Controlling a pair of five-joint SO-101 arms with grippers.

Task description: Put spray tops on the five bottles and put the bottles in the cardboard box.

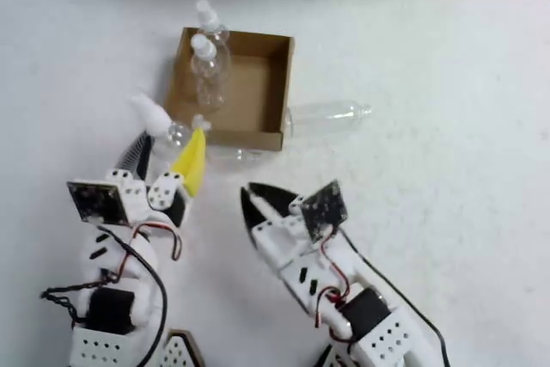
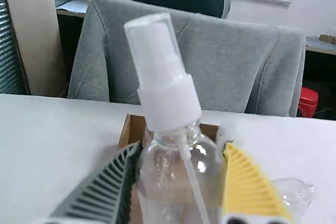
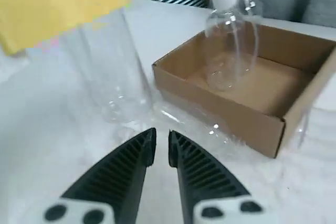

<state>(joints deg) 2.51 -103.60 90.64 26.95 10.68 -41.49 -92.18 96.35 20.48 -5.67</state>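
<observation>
- While I held the rig at this moment, the left gripper (image 1: 170, 137) was clenched on the held bottle (image 2: 178, 182), grey finger on one side and yellow finger on the other.
- That bottle already wore its spray top (image 2: 165, 77), and it sat just outside the near left corner of the cardboard box (image 1: 258, 96), leaning a little away from it.
- Inside the box, the rear bottle (image 1: 211, 30) and the front bottle (image 1: 208, 75) stood upright against the left wall, both with tops on, so I counted those two as finished.
- By my judgement the held one needed only to be placed in the box.
- Just right of the box, the bare bottle (image 1: 326, 118) lay on its side on the table, with an open neck as far as I could see.
- What looked like a fifth bottle (image 3: 194, 124) lay along the box's front wall; I couldn't tell whether it had a top.
- Near that wall, the right gripper (image 3: 160, 148) had its fingers almost together, grasping nothing.
</observation>
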